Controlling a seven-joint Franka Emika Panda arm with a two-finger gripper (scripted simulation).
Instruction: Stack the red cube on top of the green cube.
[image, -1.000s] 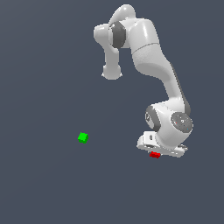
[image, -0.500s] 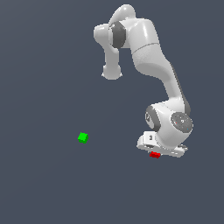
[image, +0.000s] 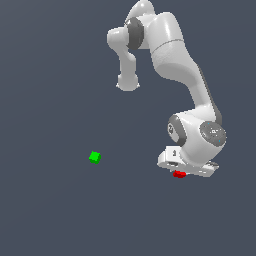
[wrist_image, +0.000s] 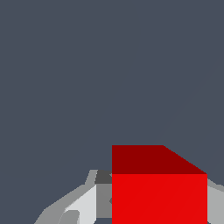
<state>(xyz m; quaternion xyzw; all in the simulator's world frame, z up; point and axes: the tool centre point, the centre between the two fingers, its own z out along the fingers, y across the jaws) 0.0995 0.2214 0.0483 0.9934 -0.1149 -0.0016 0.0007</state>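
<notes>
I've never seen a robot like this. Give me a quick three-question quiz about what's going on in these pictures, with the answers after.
1. True or false: the red cube already sits on top of the green cube.
2. In the exterior view, which cube lies right under the robot's gripper: A) the green cube, B) the red cube, C) neither?
3. Fill in the blank: in the exterior view, the green cube lies to the ____ of the red cube.

Key
1. False. The two cubes lie well apart.
2. B. The wrist view shows the red cube between the fingers.
3. Left.
</notes>
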